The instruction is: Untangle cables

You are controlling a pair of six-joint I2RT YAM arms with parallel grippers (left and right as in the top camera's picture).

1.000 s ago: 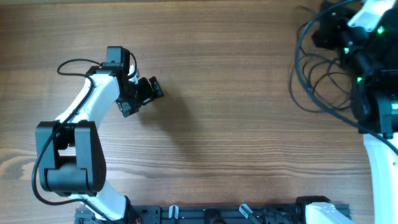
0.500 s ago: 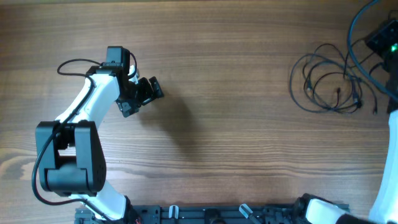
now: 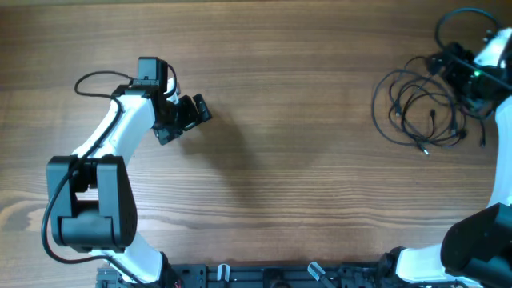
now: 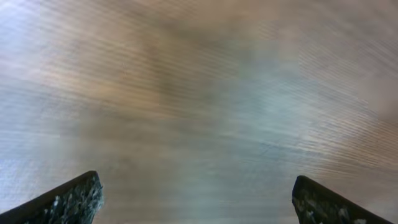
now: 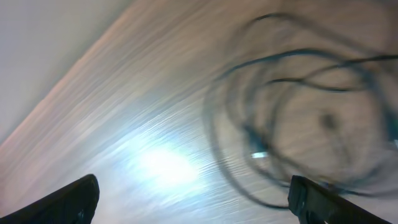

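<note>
Spreading wide at the bottom of its own wrist view, the right gripper (image 5: 198,205) shows both fingers (image 5: 74,199) far apart with nothing between them: jaws parted, hand empty, the picture smeared by motion. Just ahead of those fingertips and off to one side lie the cables (image 3: 418,106), thin black cords in loose overlapping loops flat on the wooden table (image 3: 304,160), with one plug end trailing out of the bundle. And here is the change: a second ago this arm sat right on top of the pile and hid much of it, half a second ago it had swung clear to the table's edge, and now it is back in at the far corner of the loops. Whether a fingertip touches a strand there cannot be told from overhead. That reads as a let-go and a fresh approach for a new grip. The loops still cross one another, so the untangling looks well short of done. Far beyond the pile, the left gripper (image 4: 198,205) is also open and empty over bare wood, well apart from the cords and barely turned since.
</note>
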